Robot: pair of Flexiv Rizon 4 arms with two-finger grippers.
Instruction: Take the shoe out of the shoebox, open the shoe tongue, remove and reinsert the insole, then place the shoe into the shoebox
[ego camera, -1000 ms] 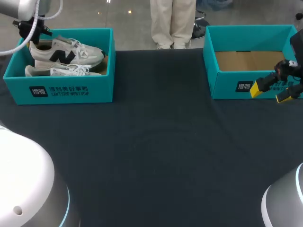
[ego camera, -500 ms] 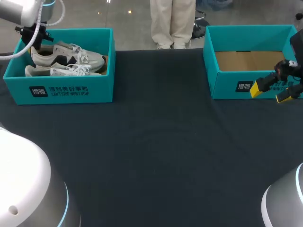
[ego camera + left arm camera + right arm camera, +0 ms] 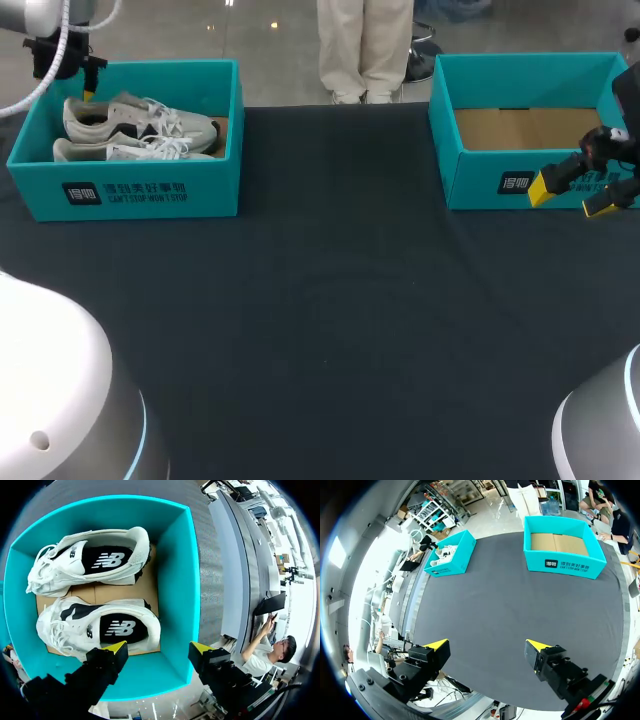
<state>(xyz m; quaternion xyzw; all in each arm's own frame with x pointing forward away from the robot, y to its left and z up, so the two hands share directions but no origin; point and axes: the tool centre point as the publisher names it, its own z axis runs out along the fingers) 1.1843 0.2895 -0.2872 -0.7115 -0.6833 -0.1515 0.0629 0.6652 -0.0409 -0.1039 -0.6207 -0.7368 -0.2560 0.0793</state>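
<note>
Two white sneakers with dark markings lie side by side in the teal left shoebox (image 3: 140, 190), the far shoe (image 3: 135, 118) beside the near shoe (image 3: 130, 150). My left gripper (image 3: 65, 65) hangs over the box's back left corner. In the left wrist view it (image 3: 158, 649) stands open above the box wall (image 3: 175, 580) with nothing between its fingers; one shoe (image 3: 100, 627) and the other shoe (image 3: 95, 560) lie under and ahead of it. My right gripper (image 3: 572, 196) is open and empty in front of the right shoebox (image 3: 480, 180), high over the table in its own view (image 3: 487, 645).
The right shoebox (image 3: 562, 550) shows only its bare cardboard floor. The dark table mat (image 3: 330, 320) stretches between the two boxes. The left shoebox (image 3: 449, 555) sits at the table's far corner in the right wrist view.
My left gripper lowered the far shoe by its heel into the left box, opened and let it go, then drew up and back. The right arm has not moved.
</note>
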